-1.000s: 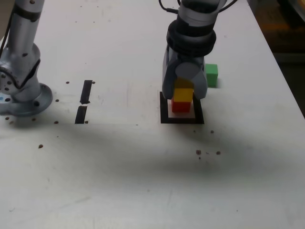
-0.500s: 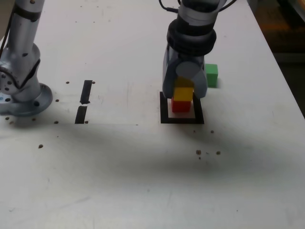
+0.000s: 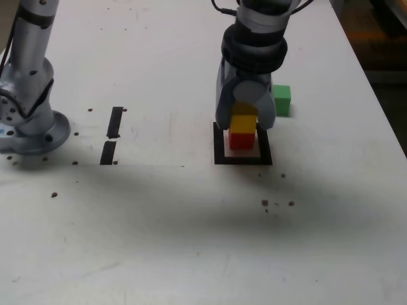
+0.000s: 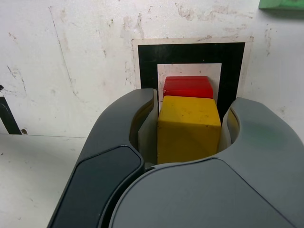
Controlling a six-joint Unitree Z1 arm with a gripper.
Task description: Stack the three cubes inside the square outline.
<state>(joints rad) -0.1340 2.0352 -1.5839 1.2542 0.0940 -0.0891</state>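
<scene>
2 of the 3 cubes are already one on the other inside the square outline [image 3: 242, 143]: the yellow cube [image 3: 242, 123] sits on the red cube [image 3: 241, 140], and the red one rests on the white centre of the outline. The claw [image 3: 245, 118] hangs straight down over the outline with a finger on each side of the yellow cube. In the wrist view the pads look pressed to the yellow cube's [image 4: 189, 128] sides, so I read the claw [image 4: 189, 133] as clamped on it, though a hairline gap would not show.

The relation that matters next is the green cube [image 3: 282, 100]. It lies on the desk [image 3: 191, 222] outside the outline, just beyond its far corner and toward the exterior view's right, near the claw. No long axis to worry about; it looks set about square to the outline.

The exterior view shows the stack's height and the whole green cube. The wrist view shows only a green sliver [image 4: 281, 4] at the frame edge, but it shows that the red cube [image 4: 188, 86] lies within the outline's [image 4: 191, 53] white centre, nearer one side band.
</scene>
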